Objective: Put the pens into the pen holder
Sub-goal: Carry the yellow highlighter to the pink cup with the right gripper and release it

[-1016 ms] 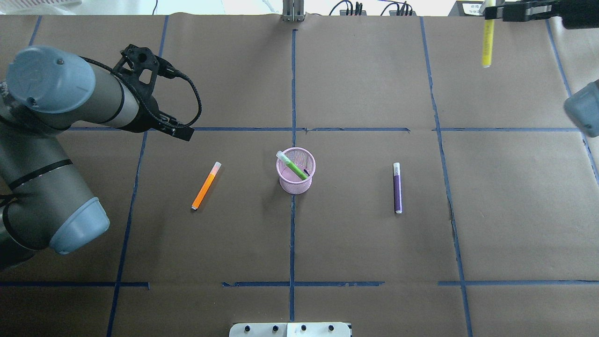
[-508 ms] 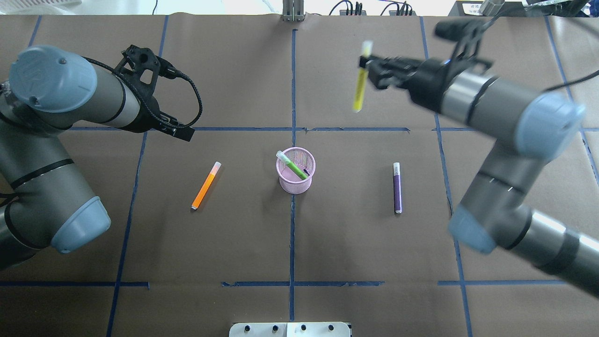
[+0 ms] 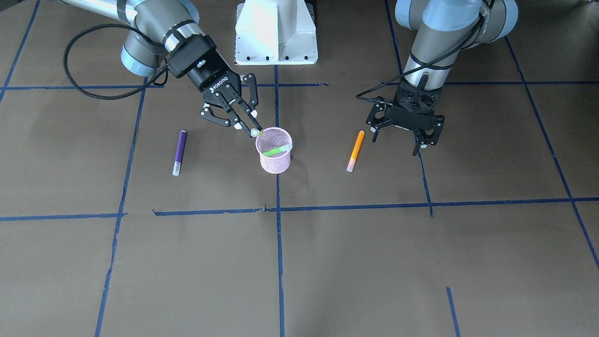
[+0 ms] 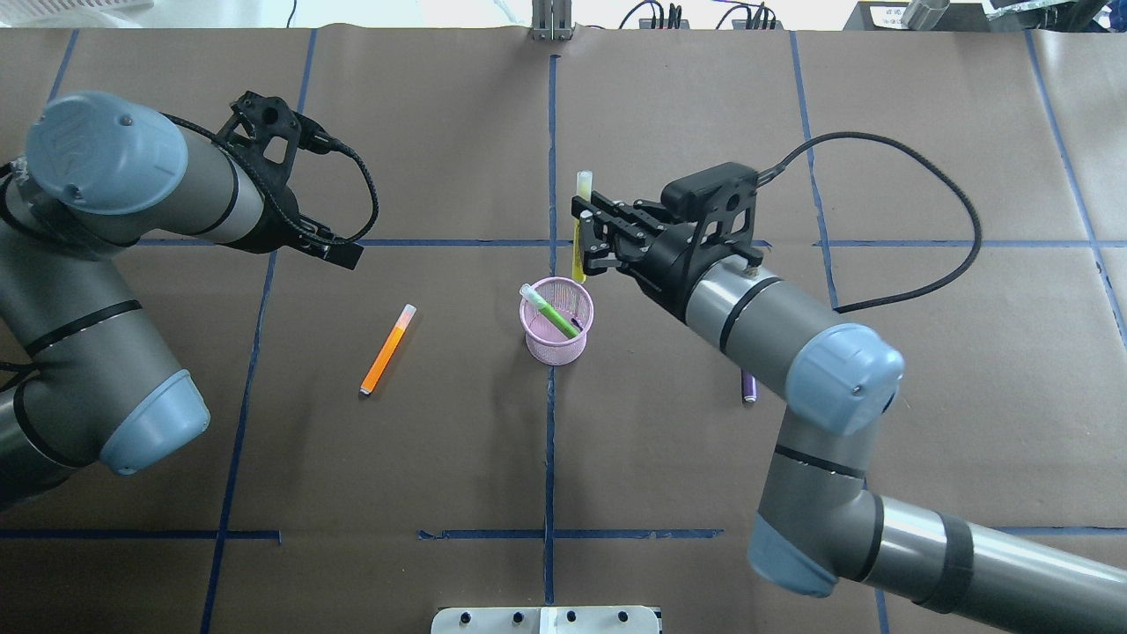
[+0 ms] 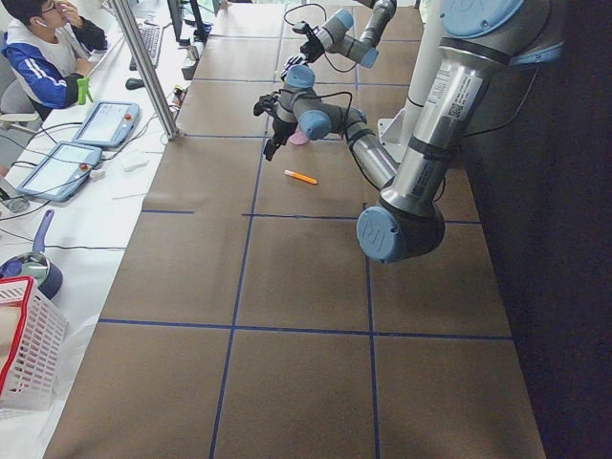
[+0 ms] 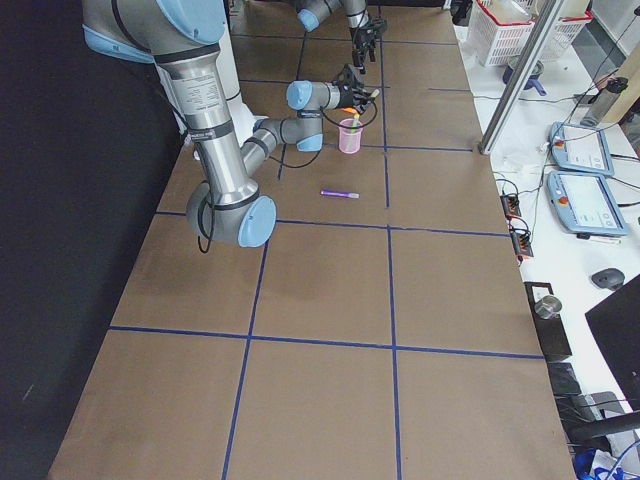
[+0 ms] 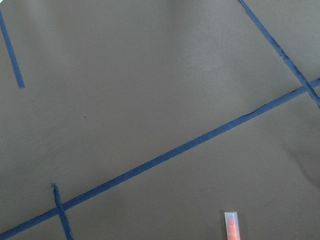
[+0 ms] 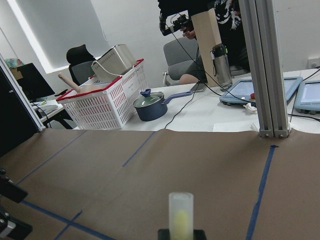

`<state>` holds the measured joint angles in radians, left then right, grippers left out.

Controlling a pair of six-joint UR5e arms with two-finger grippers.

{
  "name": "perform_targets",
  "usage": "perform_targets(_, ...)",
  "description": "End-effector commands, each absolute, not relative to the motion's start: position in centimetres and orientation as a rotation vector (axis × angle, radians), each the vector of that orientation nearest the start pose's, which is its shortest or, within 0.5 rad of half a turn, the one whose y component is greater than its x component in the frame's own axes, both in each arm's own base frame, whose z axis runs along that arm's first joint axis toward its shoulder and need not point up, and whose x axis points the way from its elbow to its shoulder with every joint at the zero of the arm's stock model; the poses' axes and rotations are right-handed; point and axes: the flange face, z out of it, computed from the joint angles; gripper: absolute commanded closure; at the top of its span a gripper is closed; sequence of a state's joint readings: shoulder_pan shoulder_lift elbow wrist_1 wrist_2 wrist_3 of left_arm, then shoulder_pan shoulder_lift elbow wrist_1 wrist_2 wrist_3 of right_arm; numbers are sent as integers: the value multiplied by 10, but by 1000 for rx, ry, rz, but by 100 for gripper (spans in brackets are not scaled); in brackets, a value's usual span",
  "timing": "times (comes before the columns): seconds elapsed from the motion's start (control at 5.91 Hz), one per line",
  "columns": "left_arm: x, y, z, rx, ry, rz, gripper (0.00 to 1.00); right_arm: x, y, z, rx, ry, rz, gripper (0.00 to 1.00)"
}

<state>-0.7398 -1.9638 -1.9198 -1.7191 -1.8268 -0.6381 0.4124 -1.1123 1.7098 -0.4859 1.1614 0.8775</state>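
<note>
The pink mesh pen holder (image 4: 556, 342) (image 3: 276, 163) stands mid-table with a green pen (image 4: 551, 312) (image 3: 276, 150) leaning inside it. My right gripper (image 4: 588, 236) (image 3: 250, 126) is shut on a yellow pen (image 4: 578, 231) (image 8: 180, 215), held at a slant with its lower end at the holder's far rim. An orange pen (image 4: 386, 350) (image 3: 355, 150) lies flat on the holder's left. Beside it my left gripper (image 3: 400, 140) hangs open and empty. A purple pen (image 3: 179, 150) lies on the holder's right; in the overhead view only its tip (image 4: 748, 389) shows past the right arm.
Blue tape lines (image 4: 550, 440) divide the brown paper cover. The robot's white base (image 3: 276, 32) stands at the table's near side. Off the far edge sit tablets (image 6: 580, 150), a white basket (image 8: 107, 95), a blue pot (image 8: 152, 105) and a seated person (image 5: 43, 57).
The right arm swung in from the far right corner with the yellow pen, down to the holder's rim. It now hides most of the purple pen. The left arm barely moved.
</note>
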Motion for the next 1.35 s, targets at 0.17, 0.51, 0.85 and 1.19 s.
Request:
perform_targets(0.17,361,-476,281,492,766,292,0,-518,-376,230,1107,-1195,126,100)
perform_targets(0.51,362,-475,281,492,767,293,0,-526,-368,236,1102,-1185,123,98)
perform_targets(0.85,362,-475,282,492,766,295,0,-532,-366,239,1095,-1182,117,18)
perform_targets(1.19,370,-471,281,485,769,306,0,-528,-365,232,1097,-1206,126,1)
